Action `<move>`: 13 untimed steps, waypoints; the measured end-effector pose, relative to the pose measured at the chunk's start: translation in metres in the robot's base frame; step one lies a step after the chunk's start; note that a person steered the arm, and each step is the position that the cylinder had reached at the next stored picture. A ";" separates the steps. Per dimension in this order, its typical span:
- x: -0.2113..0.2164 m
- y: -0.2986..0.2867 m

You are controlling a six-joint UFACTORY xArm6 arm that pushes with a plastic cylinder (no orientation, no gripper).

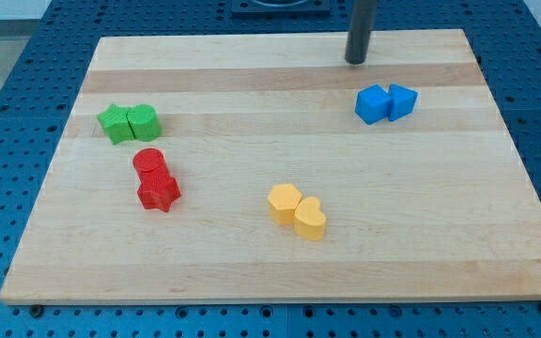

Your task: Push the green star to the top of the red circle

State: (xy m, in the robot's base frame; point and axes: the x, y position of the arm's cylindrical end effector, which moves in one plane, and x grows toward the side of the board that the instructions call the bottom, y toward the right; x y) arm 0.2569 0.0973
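The green star [115, 123] lies at the view's left, touching a second green block [145, 122] on its right. The red circle [148, 161] lies just below and right of them, with a red star [159, 191] touching its lower side. My tip [356, 61] is near the view's top, right of centre, far from the green and red blocks and just above-left of the blue blocks.
Two blue blocks [385, 102] sit touching at the view's upper right. A yellow hexagon [285, 202] and a yellow heart [310, 220] sit touching at lower centre. The wooden board [280, 263] lies on a blue perforated table.
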 end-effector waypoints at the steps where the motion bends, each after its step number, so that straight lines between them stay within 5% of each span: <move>1: 0.002 -0.027; 8: 0.003 -0.280; 11: 0.087 -0.388; 13: 0.124 -0.371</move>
State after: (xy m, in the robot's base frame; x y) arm 0.3813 -0.2735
